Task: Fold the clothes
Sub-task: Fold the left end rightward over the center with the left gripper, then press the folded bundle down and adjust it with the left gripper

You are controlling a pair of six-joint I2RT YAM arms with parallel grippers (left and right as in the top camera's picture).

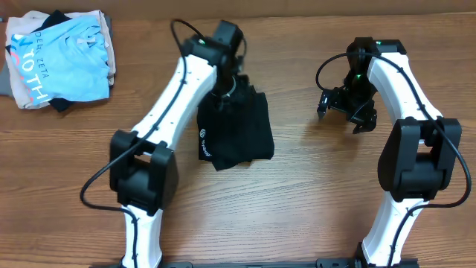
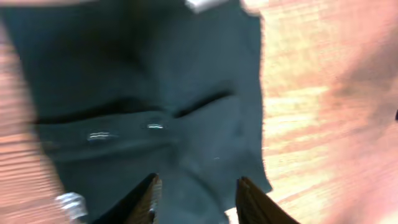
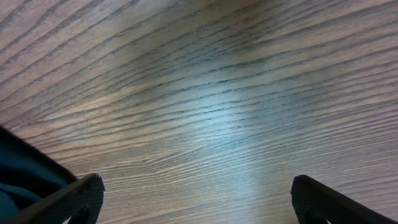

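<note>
On the wooden table [image 1: 297, 216], the black T-shirt [image 1: 236, 130] lies directly beneath the left gripper [image 2: 198, 200], whose fingers flank the blurred cloth so that a grip cannot be judged, and well to the left of the right gripper [image 1: 343, 113], spread wide above bare wood.

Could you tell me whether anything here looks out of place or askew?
Nothing is spilled or damaged. The black T-shirt lies askew, its lower edge uneven, with the left gripper at its top edge. The pile in the far left corner is untidy, darker garments poking out under a light blue shirt.
</note>
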